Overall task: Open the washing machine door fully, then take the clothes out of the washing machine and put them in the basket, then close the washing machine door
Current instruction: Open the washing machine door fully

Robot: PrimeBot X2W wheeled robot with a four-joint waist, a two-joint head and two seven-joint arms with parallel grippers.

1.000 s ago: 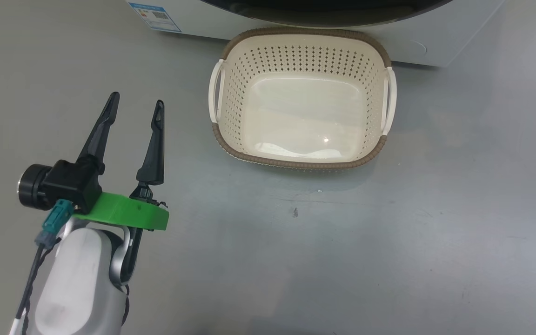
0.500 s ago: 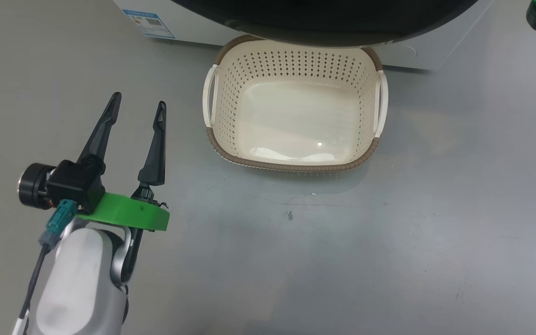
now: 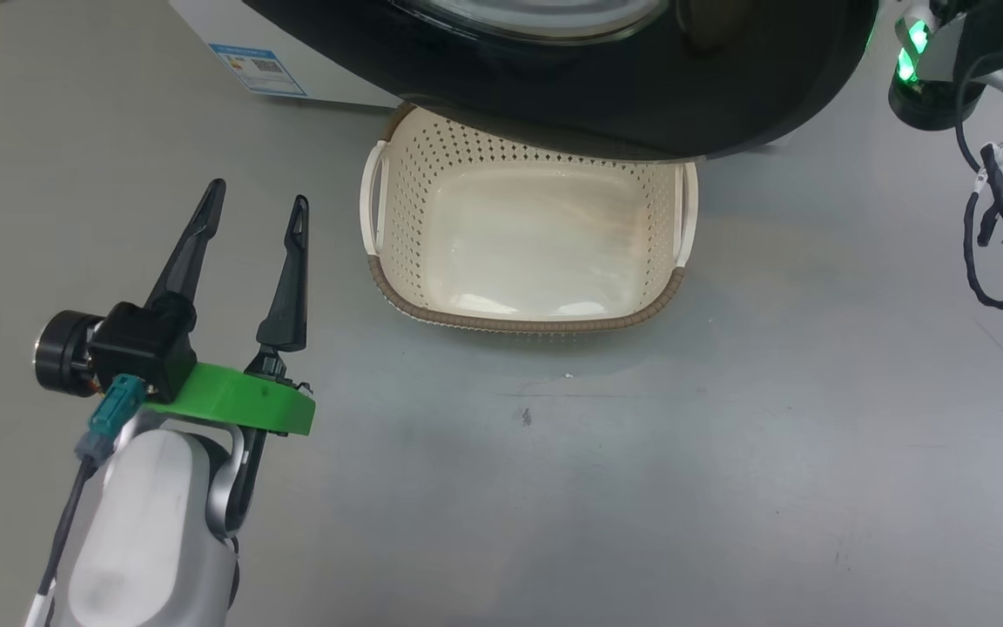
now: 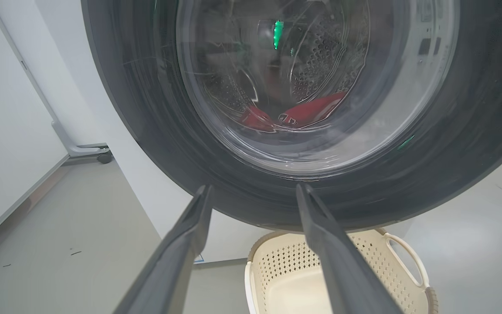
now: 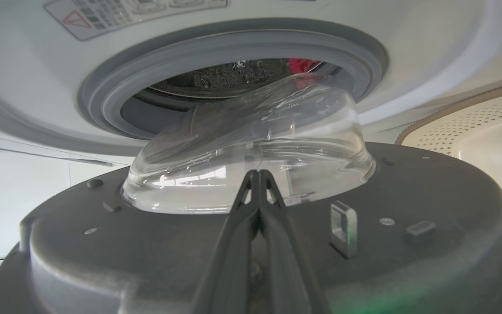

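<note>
One white washing machine [image 5: 28, 100], boxy, with a grey rubber ring [image 5: 103, 100] round a perforated steel drum [image 5: 216, 78]. It rises beyond the tips of the right fingers [image 5: 238, 231].

One door [image 3: 606, 96], round and glossy black outside and matt grey inside, with a bulging clear glass bowl. It stands ajar. The right fingers are pressed together and hold nothing, with their tips at the bowl's edge; whether they touch it cannot be told.

One cream plastic basket [image 3: 519, 322], perforated, with a brown woven-look rim and two white handles. It sits empty on the grey floor [image 3: 641, 488], right of the left fingers [image 3: 192, 252] and apart from them, its far side under the door.

Red clothes [image 4: 307, 113] lie low in the drum, seen through the glass beyond the left fingers; how many cannot be told.

The left fingers are spread wide, holding and touching nothing.

One small blue sticker [image 3: 258, 70] is on the machine.
</note>
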